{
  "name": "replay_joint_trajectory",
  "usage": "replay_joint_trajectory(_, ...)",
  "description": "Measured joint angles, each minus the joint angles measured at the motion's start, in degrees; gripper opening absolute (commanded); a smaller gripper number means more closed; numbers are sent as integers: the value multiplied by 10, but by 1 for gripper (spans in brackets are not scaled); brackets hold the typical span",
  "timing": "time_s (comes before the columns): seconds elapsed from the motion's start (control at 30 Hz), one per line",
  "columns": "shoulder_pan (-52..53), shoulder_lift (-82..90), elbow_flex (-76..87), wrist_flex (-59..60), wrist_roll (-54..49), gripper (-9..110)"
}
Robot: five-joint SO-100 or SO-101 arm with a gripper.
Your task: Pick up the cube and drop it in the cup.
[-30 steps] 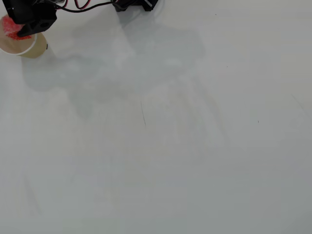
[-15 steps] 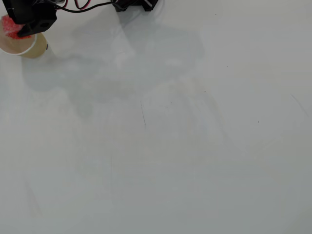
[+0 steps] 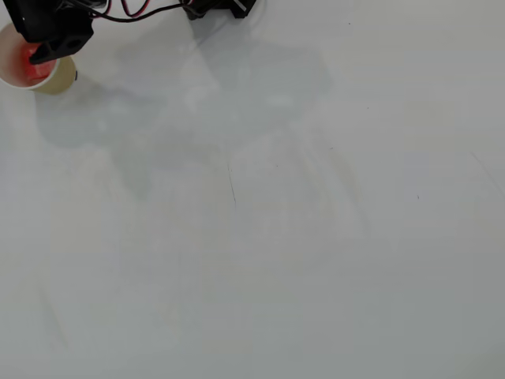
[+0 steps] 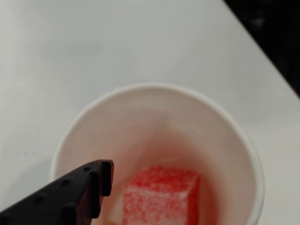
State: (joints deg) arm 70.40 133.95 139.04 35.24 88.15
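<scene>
The tan paper cup (image 3: 61, 80) stands at the table's far left corner in the overhead view. The small red speckled cube (image 3: 30, 71) lies inside it, on the bottom. My black gripper (image 3: 38, 55) hovers over the cup's back rim, open and holding nothing. In the wrist view I look at a slant down into the cup (image 4: 154, 87). The cube (image 4: 161, 198) rests on its white floor, free of any contact. Only one black finger (image 4: 86, 190) shows, at the lower left above the cup's mouth; the other finger is out of frame.
Red and black cables (image 3: 134, 9) and a black part of the arm (image 3: 217, 8) lie along the top edge of the overhead view. The white table (image 3: 276, 237) stretches right and forward. In the wrist view the table's edge (image 4: 274, 44) runs just beyond the cup.
The cube was held at the cup's upper left rim. It has left the gripper and now lies inside the cup. The gripper has barely moved.
</scene>
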Motion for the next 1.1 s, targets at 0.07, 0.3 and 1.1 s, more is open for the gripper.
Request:
replay_joint_trajectory(0.07, -2, 0, 0, -2, 0, 43)
replay_joint_trajectory(0.3, -2, 0, 0, -2, 0, 43)
replay_joint_trajectory(1.1, -14, 0, 0, -12, 0, 0)
